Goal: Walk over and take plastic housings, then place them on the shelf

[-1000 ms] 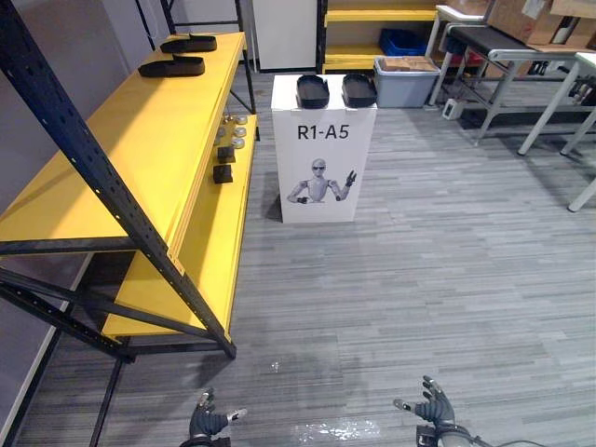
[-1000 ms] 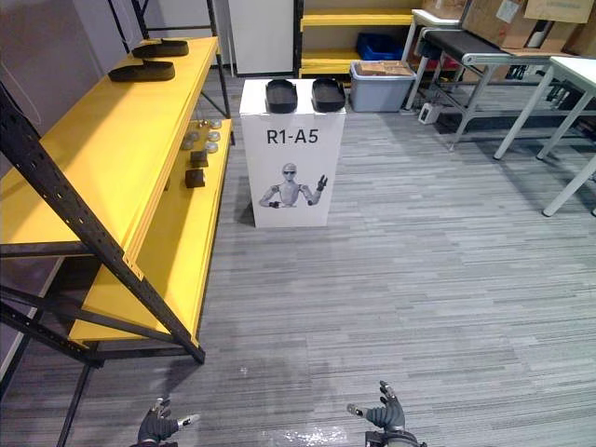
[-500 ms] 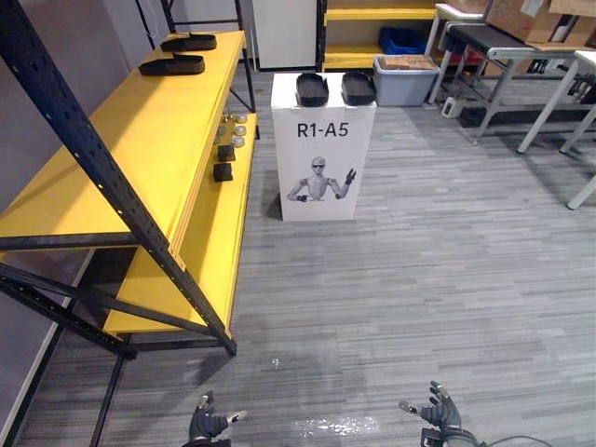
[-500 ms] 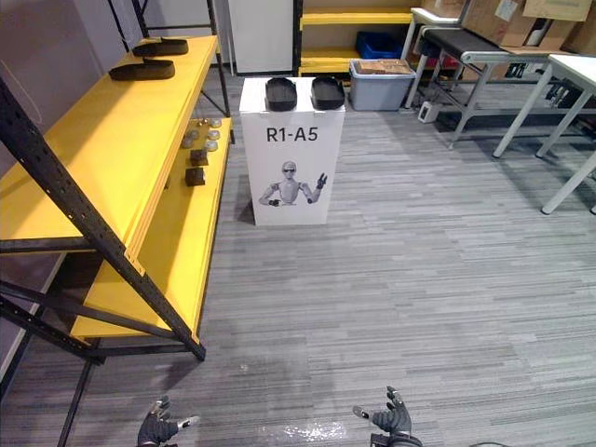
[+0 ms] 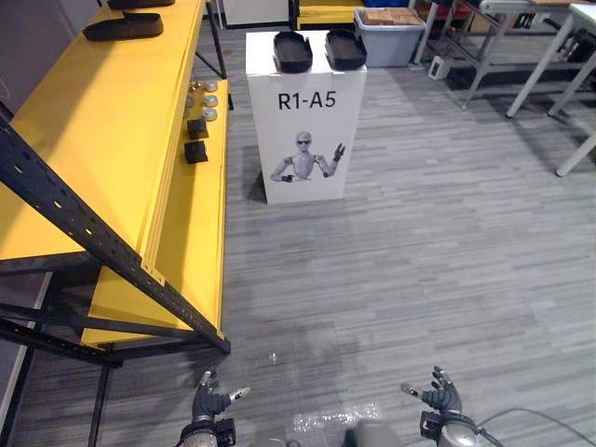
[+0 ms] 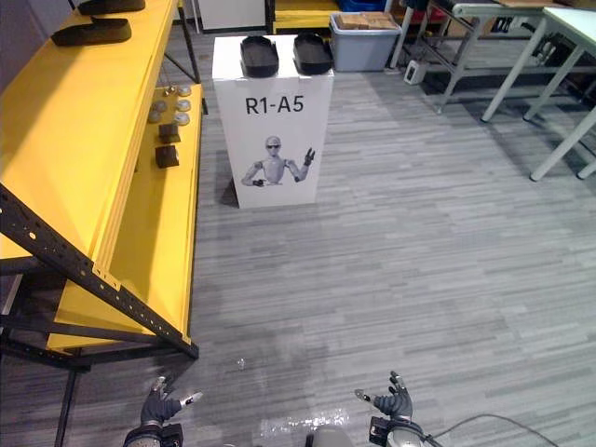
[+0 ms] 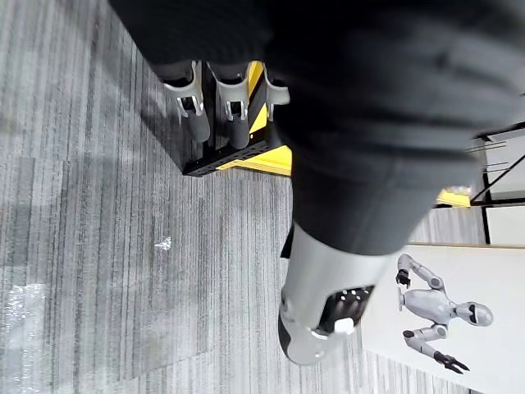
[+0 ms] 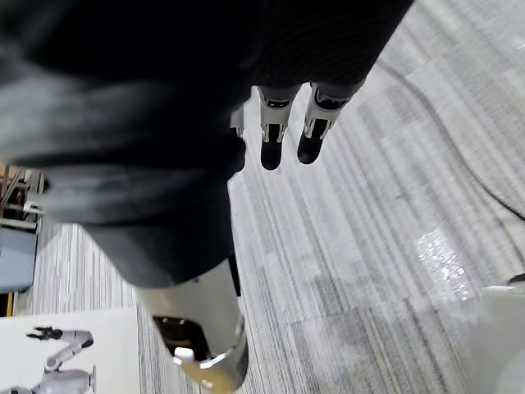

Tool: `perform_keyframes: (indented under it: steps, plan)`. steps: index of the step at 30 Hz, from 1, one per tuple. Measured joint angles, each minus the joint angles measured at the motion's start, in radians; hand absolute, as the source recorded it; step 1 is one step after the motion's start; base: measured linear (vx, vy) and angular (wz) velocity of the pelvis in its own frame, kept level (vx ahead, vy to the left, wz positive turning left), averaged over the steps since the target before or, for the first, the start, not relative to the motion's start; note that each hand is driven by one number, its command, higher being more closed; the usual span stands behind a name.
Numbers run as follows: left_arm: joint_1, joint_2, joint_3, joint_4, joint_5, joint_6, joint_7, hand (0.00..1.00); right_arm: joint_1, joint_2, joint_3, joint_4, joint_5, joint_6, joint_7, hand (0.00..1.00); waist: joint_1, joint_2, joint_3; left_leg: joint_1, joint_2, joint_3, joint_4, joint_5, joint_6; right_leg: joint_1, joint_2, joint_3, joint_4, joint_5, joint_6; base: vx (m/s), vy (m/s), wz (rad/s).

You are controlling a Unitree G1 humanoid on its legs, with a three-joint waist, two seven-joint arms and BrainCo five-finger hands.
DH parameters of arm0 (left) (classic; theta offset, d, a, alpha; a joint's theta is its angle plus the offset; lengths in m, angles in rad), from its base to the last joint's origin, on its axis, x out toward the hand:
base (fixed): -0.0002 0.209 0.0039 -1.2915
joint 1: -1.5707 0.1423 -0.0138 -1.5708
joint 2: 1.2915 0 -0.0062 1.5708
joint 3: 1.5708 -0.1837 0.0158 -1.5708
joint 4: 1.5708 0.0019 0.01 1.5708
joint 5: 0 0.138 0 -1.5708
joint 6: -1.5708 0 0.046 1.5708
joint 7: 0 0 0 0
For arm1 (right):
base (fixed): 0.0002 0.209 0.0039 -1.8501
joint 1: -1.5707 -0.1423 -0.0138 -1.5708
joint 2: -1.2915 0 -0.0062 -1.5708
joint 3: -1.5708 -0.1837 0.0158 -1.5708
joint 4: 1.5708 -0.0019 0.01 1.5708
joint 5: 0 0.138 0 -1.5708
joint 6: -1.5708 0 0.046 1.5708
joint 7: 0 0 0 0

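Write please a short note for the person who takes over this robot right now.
Left hand: open, empty. Right hand: open, empty. Both hang low, far from the white box.
Two housings lie on top of that box.
Two more housings lie on the shelf top.
Done: nothing in hand yet.
Left: walk to the box, take its housings, place them on the shelf.

- A robot test lab or workshop, laid out like a small storeroom.
- An industrial shelf [image 5: 112, 140]: yellow decks on black perforated steel uprights, with small parts [image 5: 196, 152] on the lower deck.
- A white stand [image 5: 307, 140] bears a picture of a humanoid robot, with black plastic housings [image 5: 292, 52] on top.
- A grey storage bin [image 5: 391, 35], metal-legged benches [image 6: 570, 19] at the far right, and a grey plank floor [image 5: 419, 270].
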Motion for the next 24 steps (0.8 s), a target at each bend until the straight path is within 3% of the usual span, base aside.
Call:
perform_keyframes:
  steps: [2,3,4,5,6,7,8,9,10,11,13,14,17,20,21,22,23,24]
  plan:
    - [-0.032,0.005,-0.009,0.004,0.000,0.001,0.000,0.00,-0.012,-0.009,0.004,0.000,0.000,0.000,0.000,0.00,-0.020,0.013,0.018,0.052,0.025,-0.052,-0.036,-0.003,0.000,-0.056,0.024,-0.027,-0.130,0.017,-0.023,0.51,-0.012,0.85]
    - [-0.064,0.005,-0.015,0.011,-0.001,0.001,0.002,0.00,-0.027,-0.023,0.006,0.001,0.000,0.000,-0.001,0.00,-0.031,0.022,0.032,0.087,0.053,-0.086,-0.064,-0.003,-0.020,-0.080,0.051,-0.029,-0.269,0.060,-0.058,0.66,-0.099,1.19]
    - [-0.090,0.012,-0.019,0.018,-0.001,0.000,0.004,0.00,-0.038,-0.030,0.007,0.002,0.000,0.000,-0.006,0.00,-0.034,0.020,0.040,0.115,0.062,-0.108,-0.075,-0.010,-0.054,-0.089,0.069,-0.021,-0.425,0.163,-0.069,0.57,-0.132,0.88]
    - [-0.095,0.018,-0.019,0.020,-0.001,0.000,0.005,0.00,-0.038,-0.032,0.008,0.003,0.000,0.000,-0.008,0.00,-0.033,0.014,0.039,0.127,0.065,-0.112,-0.076,-0.016,-0.066,-0.093,0.073,-0.019,-0.468,0.217,-0.083,0.64,-0.205,0.67]
    - [-0.102,0.023,-0.019,0.033,0.001,-0.001,0.007,0.00,-0.038,-0.037,0.018,0.005,0.000,-0.001,-0.014,0.00,-0.041,0.001,0.032,0.160,0.070,-0.130,-0.071,-0.035,-0.099,-0.088,0.075,-0.013,-0.485,0.395,-0.136,0.55,-0.206,0.40]
    - [-0.115,0.007,-0.018,0.057,0.001,0.001,0.009,0.00,-0.057,-0.055,0.022,0.012,0.000,0.001,-0.013,0.00,-0.041,0.045,0.028,0.157,0.113,-0.135,-0.047,-0.037,-0.116,-0.103,0.092,-0.041,-0.423,0.371,-0.167,0.71,-0.267,0.41]
    - [-0.130,0.001,-0.016,0.057,0.002,-0.002,0.011,0.00,-0.083,-0.051,0.024,0.010,0.000,0.001,-0.013,0.00,-0.044,0.050,0.027,0.114,0.122,-0.126,0.043,0.000,-0.174,-0.107,0.100,-0.054,-0.390,0.310,-0.184,0.69,-0.257,0.16]
    - [-0.133,-0.005,-0.013,0.058,0.002,-0.003,0.016,0.00,-0.091,-0.047,0.026,0.010,0.000,0.001,-0.013,0.00,-0.041,0.050,0.029,0.083,0.128,-0.115,0.115,0.032,-0.188,-0.092,0.105,-0.056,-0.385,0.286,-0.189,0.81,-0.289,0.20]
    - [-0.123,-0.038,0.007,0.059,0.001,-0.002,0.020,0.00,-0.082,-0.045,0.045,0.002,0.002,0.001,-0.013,0.00,-0.044,0.064,0.037,-0.024,0.165,-0.087,0.457,0.233,-0.160,0.045,0.141,-0.068,-0.446,0.240,-0.204,0.66,-0.225,0.10]
    - [-0.120,-0.042,0.008,0.058,0.000,-0.003,0.020,0.00,-0.079,-0.043,0.049,0.002,0.002,0.001,-0.013,0.00,-0.041,0.064,0.039,-0.042,0.175,-0.083,0.509,0.291,-0.160,0.074,0.148,-0.066,-0.465,0.238,-0.207,0.62,-0.208,0.07]
    - [-0.110,-0.055,0.004,0.046,0.000,-0.005,0.013,0.00,-0.071,-0.011,0.062,-0.014,0.009,0.000,-0.017,0.00,0.000,0.048,0.052,-0.225,0.254,-0.012,0.895,0.228,-0.158,0.289,0.195,-0.035,-0.606,0.225,-0.226,0.59,-0.199,-0.23]
    - [-0.110,-0.058,0.003,0.044,0.000,-0.005,0.012,0.00,-0.072,-0.005,0.063,-0.021,0.013,-0.001,-0.020,0.00,0.009,0.042,0.053,-0.272,0.257,0.001,0.926,0.211,-0.160,0.324,0.197,-0.024,-0.633,0.224,-0.228,0.64,-0.173,-0.37]
    - [-0.102,-0.066,-0.004,0.043,0.000,-0.004,0.013,0.00,-0.091,0.010,0.062,-0.019,0.029,-0.005,-0.022,0.00,0.041,0.031,0.059,-0.460,0.233,0.056,0.782,0.137,-0.167,0.456,0.196,0.024,-0.750,0.220,-0.225,0.55,-0.052,-0.42]
    - [-0.084,-0.080,-0.007,0.043,0.000,-0.003,0.013,0.00,-0.122,0.007,0.034,0.031,0.030,-0.005,-0.022,0.00,0.060,0.036,0.062,-0.465,0.128,-0.003,0.239,0.153,-0.175,0.521,0.176,0.089,-0.760,0.162,-0.191,0.43,0.100,-0.56]
    - [-0.080,-0.080,-0.007,0.046,0.000,-0.003,0.013,0.00,-0.121,0.006,0.030,0.052,0.030,-0.004,-0.026,0.00,0.067,0.039,0.056,-0.448,0.109,-0.037,0.123,0.250,-0.159,0.536,0.173,0.122,-0.755,0.130,-0.172,0.45,0.156,-0.71]
    - [-0.074,-0.079,-0.007,0.049,0.000,-0.003,0.014,0.00,-0.120,0.007,0.032,0.060,0.028,-0.003,-0.026,0.00,0.075,0.031,0.049,-0.435,0.098,-0.041,0.125,0.279,-0.135,0.538,0.167,0.142,-0.745,0.108,-0.165,0.47,0.173,-0.76]
    - [-0.069,-0.078,-0.006,0.049,0.000,-0.002,0.014,0.00,-0.110,0.011,0.032,0.064,0.027,-0.003,-0.026,0.00,0.077,0.022,0.032,-0.433,0.072,-0.044,0.150,0.277,-0.084,0.527,0.142,0.164,-0.683,0.048,-0.145,0.51,0.160,-0.67]
    - [-0.072,-0.076,-0.008,0.051,0.000,-0.001,0.013,0.00,-0.098,0.013,0.031,0.064,0.022,-0.003,-0.025,0.00,0.077,-0.002,0.033,-0.413,0.057,-0.004,0.165,0.236,-0.057,0.489,0.109,0.180,-0.553,-0.020,-0.104,0.49,0.146,-0.61]
